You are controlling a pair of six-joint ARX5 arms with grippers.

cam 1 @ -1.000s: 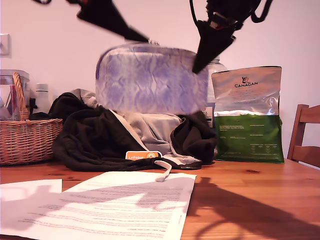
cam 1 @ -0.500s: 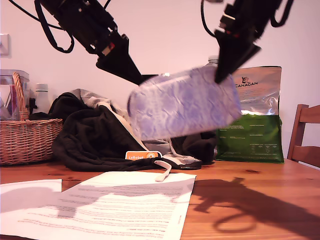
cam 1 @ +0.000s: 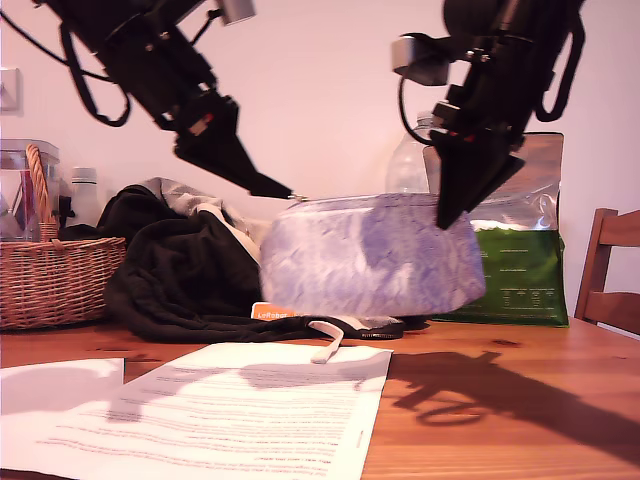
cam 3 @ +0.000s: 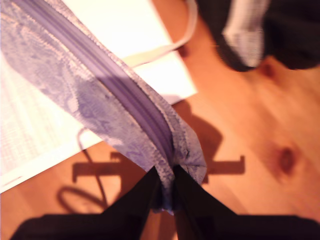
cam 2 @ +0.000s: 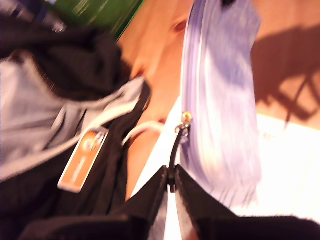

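Lilac patterned fabric zip pouch (cam 1: pixel 365 255) hangs above the wooden surface (cam 1: pixel 500 400), over the far edge of the white printed sheet (cam 1: pixel 250 410). My first end effector (cam 2: pixel 171 175) pinches the black zip pull (cam 2: pixel 175 147). My second end effector (cam 3: pixel 166 175) is clenched on the pouch's opposite end. The step looks like lowering the pouch, and setting it down next calls for bringing both ends to the table before letting go.

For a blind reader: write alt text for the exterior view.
A lilac zip pouch hangs over a table, held at its ends by my first gripper, on the exterior view's left, and my second gripper. Behind lie dark clothes, a wicker basket and a green bag; papers in front.
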